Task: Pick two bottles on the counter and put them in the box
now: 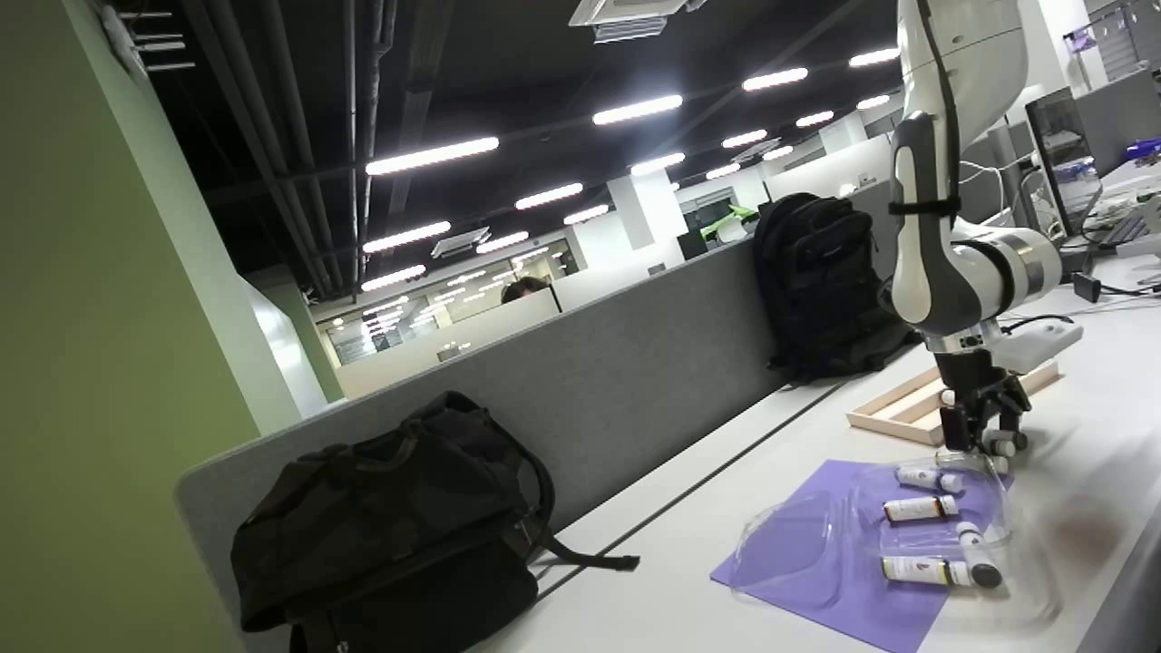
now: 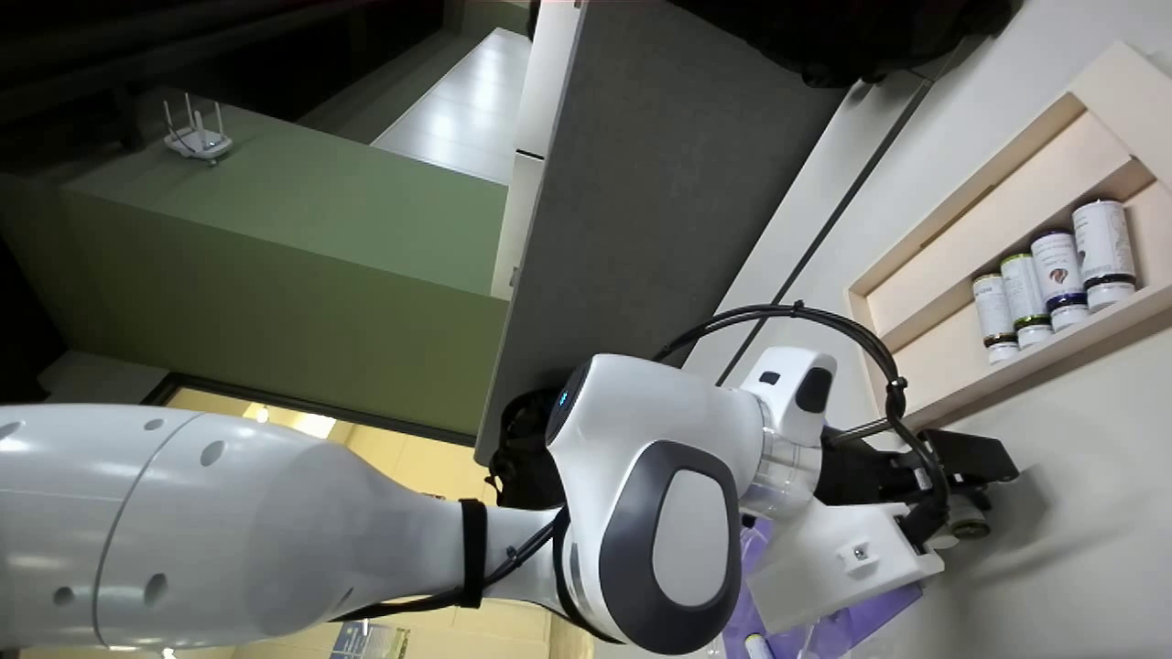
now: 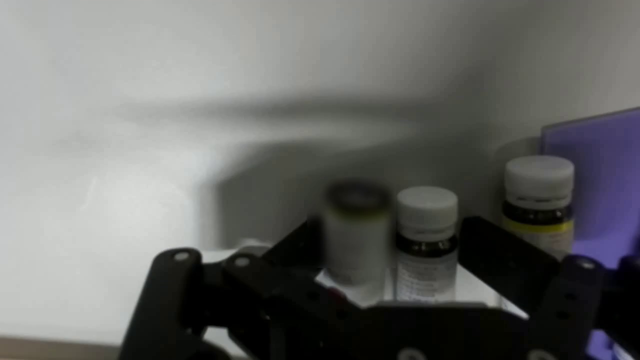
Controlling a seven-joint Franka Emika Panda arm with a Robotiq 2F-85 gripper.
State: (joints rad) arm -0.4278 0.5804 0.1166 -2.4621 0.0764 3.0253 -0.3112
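Observation:
In the wrist view my gripper (image 3: 392, 225) straddles two bottles standing side by side in the picture. The left bottle (image 3: 357, 245) is blurred, dark end with a yellow ring up, against the left finger. The right bottle (image 3: 427, 245) has a white cap and almost meets the right finger. Whether the fingers grip them is unclear. A third bottle (image 3: 537, 200) is outside the right finger. In an exterior view the gripper (image 1: 987, 437) is low at the counter beside the lying bottles. The box (image 1: 893, 429) is a shallow wooden tray just behind; several bottles (image 2: 1021, 288) lie in one compartment.
Several other bottles (image 1: 921, 508) lie on a purple sheet (image 1: 866, 599) with clear plastic covers (image 1: 789, 553) over it. A grey partition (image 1: 635, 363) and black backpacks (image 1: 821, 281) stand behind the counter. The box's rim (image 2: 1131, 114) is raised.

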